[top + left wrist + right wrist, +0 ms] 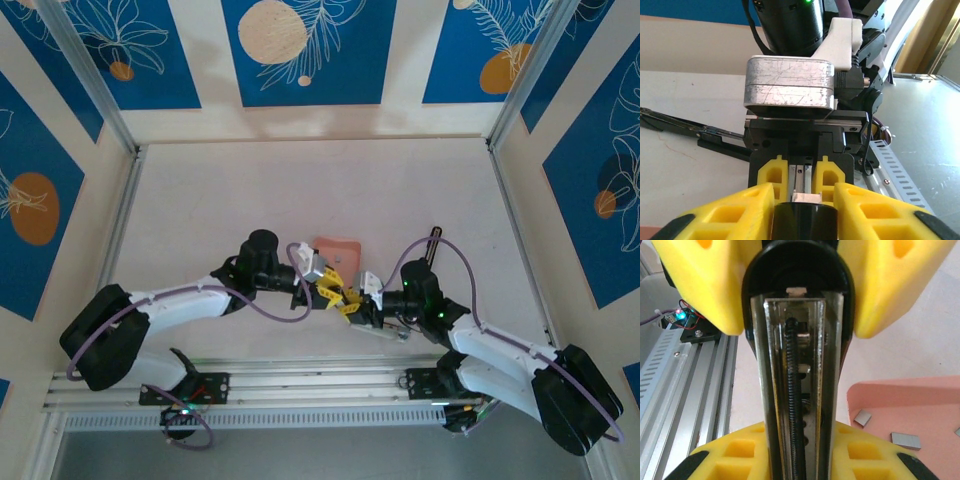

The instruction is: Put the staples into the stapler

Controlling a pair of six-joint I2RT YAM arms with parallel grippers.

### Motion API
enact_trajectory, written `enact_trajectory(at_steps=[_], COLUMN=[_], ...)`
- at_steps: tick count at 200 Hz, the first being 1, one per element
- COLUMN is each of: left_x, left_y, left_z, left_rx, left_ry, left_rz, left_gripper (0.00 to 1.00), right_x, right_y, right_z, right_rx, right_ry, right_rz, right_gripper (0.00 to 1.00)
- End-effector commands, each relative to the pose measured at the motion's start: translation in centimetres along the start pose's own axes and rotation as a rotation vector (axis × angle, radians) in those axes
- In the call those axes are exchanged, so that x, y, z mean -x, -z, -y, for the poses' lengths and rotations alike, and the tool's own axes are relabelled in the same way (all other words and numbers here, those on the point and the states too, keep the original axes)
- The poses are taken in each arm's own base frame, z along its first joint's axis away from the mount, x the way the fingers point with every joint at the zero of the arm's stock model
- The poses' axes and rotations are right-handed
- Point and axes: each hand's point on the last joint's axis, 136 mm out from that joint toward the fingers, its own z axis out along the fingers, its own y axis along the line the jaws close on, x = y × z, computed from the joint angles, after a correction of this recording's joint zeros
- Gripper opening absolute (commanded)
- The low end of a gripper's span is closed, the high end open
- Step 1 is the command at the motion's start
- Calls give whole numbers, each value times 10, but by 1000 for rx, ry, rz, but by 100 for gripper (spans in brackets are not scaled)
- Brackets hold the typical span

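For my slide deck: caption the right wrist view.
Open black metal stapler held by left hand and right hand, beside pink tray of grey staple strips.

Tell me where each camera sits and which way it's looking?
Top: above and behind, looking down at the table; left arm and right arm show.
Left wrist: on the left arm, looking along the left claw toward the right claw.
Right wrist: on the right arm, looking along its claw at the left claw, pink tray lower right.
Shared: both wrist views show the stapler gripped by both claws.
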Motion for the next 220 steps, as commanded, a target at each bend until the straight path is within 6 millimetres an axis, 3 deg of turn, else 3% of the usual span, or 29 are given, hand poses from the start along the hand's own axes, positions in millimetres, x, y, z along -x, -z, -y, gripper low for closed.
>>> enact_trajectory(at_steps=[1, 85, 103, 119, 160, 220], left_x=[5, -2, -4, -6, -12, -22], left_y=[2, 12, 16, 19, 28, 42], left_z=[2, 0, -2, -3, 1, 4], left_rx=[-14, 66, 101, 129, 156, 203], left_ry=[-42, -69, -78, -90, -92, -102], left_rz=[10, -38, -61, -85, -147, -249], left_gripper=[30, 13, 11, 9, 8, 8], right_x=[31, 35, 38, 40, 43, 49], right_y=[-2, -5, -6, -7, -6, -2], right_z=[-2, 0, 1, 2, 6, 5], right_rx=[22, 18, 21, 16, -5, -5], right_ry=[83, 73, 71, 47, -28, -141], right_rz=[65, 72, 72, 72, 76, 88], right_gripper=[11, 18, 22, 32, 47, 51])
